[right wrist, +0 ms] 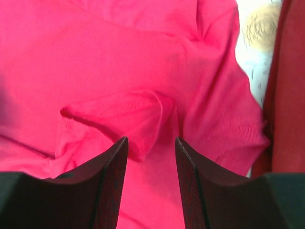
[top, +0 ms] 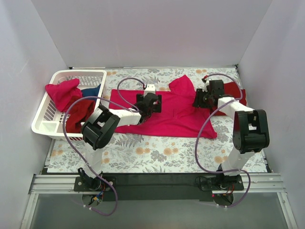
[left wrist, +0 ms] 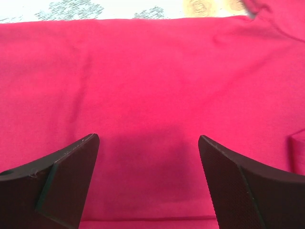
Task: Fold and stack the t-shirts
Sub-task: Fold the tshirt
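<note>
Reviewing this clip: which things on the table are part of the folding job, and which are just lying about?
Job: spread pink-red t-shirt; draped pink-red t-shirt on the white basket rim; blue t-shirt and maroon t-shirt inside it; dark red t-shirt at far right.
Lying about: white basket; floral table cover.

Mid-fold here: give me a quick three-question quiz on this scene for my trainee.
1. True or false: the left tool is shut on the spread pink-red t-shirt.
2. Where is the blue t-shirt? A) in the white basket B) under the left tool C) nowhere in view
3. Fill in: a dark red t-shirt lies on the table beside the ____ tool.
Key: 1 false, its jaws stand open above the cloth. 2 A. 3 right tool.
</note>
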`<move>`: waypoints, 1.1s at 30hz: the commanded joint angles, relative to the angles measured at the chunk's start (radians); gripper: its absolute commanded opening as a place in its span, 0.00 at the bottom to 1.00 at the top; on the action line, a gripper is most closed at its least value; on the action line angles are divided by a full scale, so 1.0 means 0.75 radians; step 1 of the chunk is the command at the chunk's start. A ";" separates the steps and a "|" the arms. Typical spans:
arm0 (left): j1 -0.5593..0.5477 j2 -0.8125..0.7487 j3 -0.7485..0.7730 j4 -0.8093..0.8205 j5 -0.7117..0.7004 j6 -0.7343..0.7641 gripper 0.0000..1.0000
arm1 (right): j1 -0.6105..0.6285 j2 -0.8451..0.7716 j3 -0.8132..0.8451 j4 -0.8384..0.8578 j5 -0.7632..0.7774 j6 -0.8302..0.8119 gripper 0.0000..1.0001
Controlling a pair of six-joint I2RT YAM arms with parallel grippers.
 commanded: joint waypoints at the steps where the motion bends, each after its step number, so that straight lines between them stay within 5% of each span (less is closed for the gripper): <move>1: 0.014 -0.035 -0.047 0.043 -0.093 0.030 0.79 | 0.013 -0.112 -0.075 0.022 0.031 -0.015 0.40; 33: -0.029 -0.290 -0.679 0.272 0.042 -0.252 0.80 | 0.130 -0.349 -0.525 -0.190 0.116 0.039 0.41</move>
